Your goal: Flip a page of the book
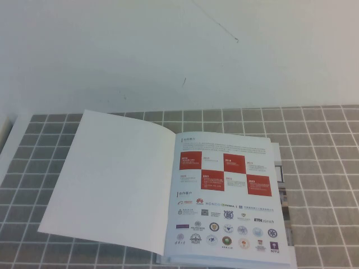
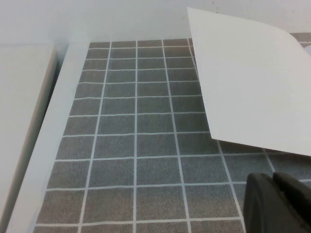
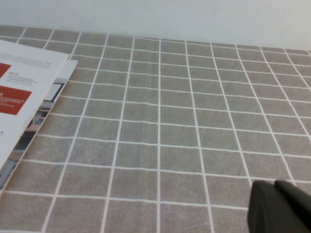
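Observation:
The book (image 1: 168,224) lies open on the grey checked cloth. Its right-hand side is the page (image 1: 224,196) with red-and-white squares above rows of small logos. A corner of the page (image 3: 19,87) shows in the right wrist view. The left-hand side is a plain white sheet (image 1: 112,179), which curves slightly upward in the left wrist view (image 2: 252,82). Neither arm shows in the high view. My left gripper (image 2: 273,178) is shut and empty over the cloth, close to the blank sheet's near edge. My right gripper (image 3: 275,185) is shut and empty over bare cloth, well away from the page.
A printed sheet with dark photos (image 1: 283,185) pokes out from under the book's right edge. A white strip (image 2: 53,145) and a pale raised slab (image 2: 19,121) border the cloth on the left. A white wall (image 1: 179,50) stands behind.

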Robot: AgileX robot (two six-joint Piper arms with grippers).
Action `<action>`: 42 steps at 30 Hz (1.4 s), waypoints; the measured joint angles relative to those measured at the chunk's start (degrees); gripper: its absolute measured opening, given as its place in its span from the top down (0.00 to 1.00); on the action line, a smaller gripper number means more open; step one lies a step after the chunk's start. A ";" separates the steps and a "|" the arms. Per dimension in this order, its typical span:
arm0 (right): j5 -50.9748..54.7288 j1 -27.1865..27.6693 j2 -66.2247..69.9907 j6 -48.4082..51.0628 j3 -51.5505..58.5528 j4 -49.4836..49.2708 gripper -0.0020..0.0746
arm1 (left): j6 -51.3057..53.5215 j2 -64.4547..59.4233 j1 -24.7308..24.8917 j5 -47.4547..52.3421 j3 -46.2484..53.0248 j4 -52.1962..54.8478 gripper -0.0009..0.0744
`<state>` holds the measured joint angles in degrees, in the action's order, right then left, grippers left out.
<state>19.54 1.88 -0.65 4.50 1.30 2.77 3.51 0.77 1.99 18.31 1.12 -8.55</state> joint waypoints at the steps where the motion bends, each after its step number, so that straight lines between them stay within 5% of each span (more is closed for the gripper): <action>1: 0.00 0.00 0.00 0.00 0.00 0.00 0.98 | 0.00 0.00 0.00 0.00 0.00 0.00 0.99; 16: 0.00 0.00 0.00 0.00 0.00 0.00 0.98 | 0.00 0.00 0.00 -0.54 0.00 0.11 0.99; 21: -2.76 0.00 0.00 0.00 0.23 0.00 0.98 | 0.00 0.00 0.00 -10.42 0.19 0.33 0.99; 31: -36.35 0.00 0.00 0.49 0.37 0.00 0.98 | 0.00 0.00 0.00 -48.42 0.19 0.33 0.99; 42: -54.17 0.00 0.00 -0.21 0.37 -0.22 0.98 | -4.83 0.00 0.00 -59.01 0.19 0.21 0.99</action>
<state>-34.63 1.88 -0.65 4.29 1.67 2.55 -1.32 0.77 1.99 -40.70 1.31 -8.34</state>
